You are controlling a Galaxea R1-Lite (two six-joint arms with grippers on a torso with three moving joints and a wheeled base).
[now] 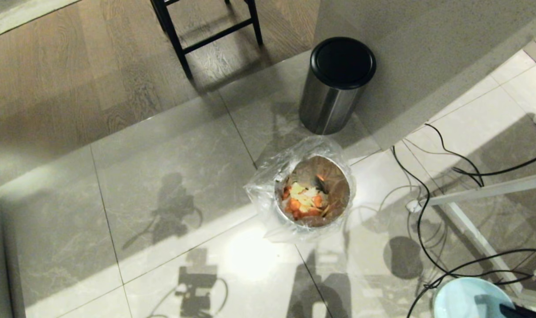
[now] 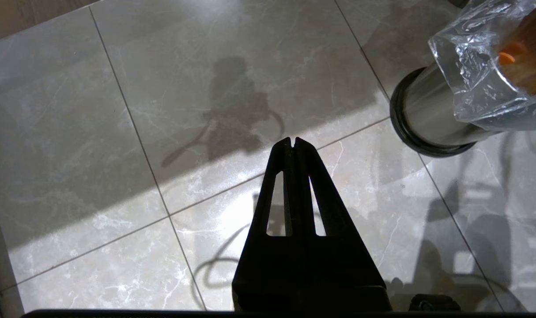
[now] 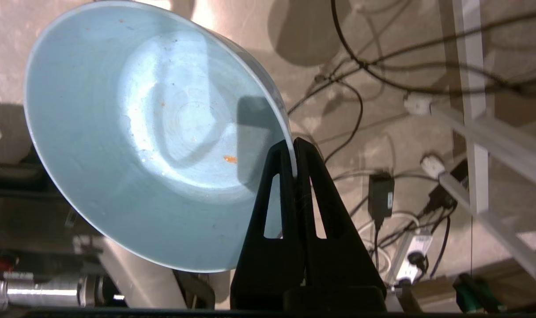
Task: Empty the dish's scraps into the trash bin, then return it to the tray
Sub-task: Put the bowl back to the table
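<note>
The pale light-blue dish (image 3: 140,132) hangs tilted in my right gripper (image 3: 293,145), whose jaws are shut on its rim; only a tiny orange speck clings inside. In the head view the dish (image 1: 466,298) shows at the bottom right corner. The trash bin (image 1: 313,191), a steel cylinder lined with a crinkled clear bag, stands on the floor mid-frame with the orange and pale scraps (image 1: 304,201) inside. My left gripper (image 2: 293,142) is shut and empty over floor tiles, with the trash bin (image 2: 431,112) off to one side of it. The tray is out of view.
A taller steel bin with a black lid (image 1: 338,84) stands behind the trash bin. Black cables (image 1: 431,229) and a white frame (image 1: 480,194) lie on the floor at the right. Black chair legs (image 1: 206,31) stand at the back.
</note>
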